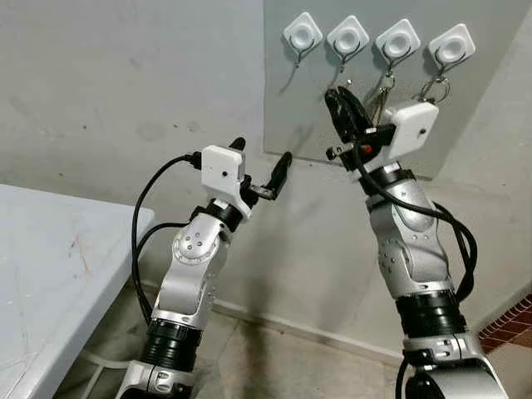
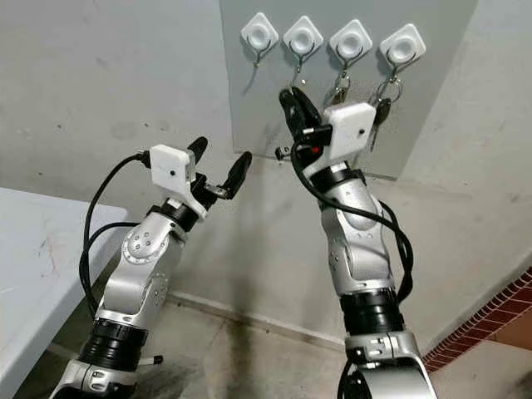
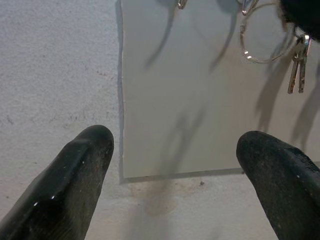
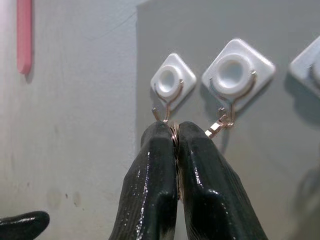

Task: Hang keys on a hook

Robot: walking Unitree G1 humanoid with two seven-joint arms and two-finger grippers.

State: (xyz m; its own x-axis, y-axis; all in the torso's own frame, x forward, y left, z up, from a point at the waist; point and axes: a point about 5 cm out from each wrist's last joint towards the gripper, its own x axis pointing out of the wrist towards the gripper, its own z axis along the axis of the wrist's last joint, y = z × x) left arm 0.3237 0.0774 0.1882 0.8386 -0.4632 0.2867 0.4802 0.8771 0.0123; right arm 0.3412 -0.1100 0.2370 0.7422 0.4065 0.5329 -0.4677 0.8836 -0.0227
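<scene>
Right gripper point(image 4: 174, 137) is pinching the key ring point(image 4: 173, 131) between clenched fingers, just below the second hook point(image 4: 167, 90) from the left. Keys are light, stiff and dangly, so gripping the thin ring itself is probably smartest. Left gripper point(image 1: 262, 166) is hanging open lower down, holding nothing.

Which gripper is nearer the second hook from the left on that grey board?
Right. The right gripper is raised just below the second hook, pinching a key ring. The left gripper hangs open, lower and off to the left.
</scene>
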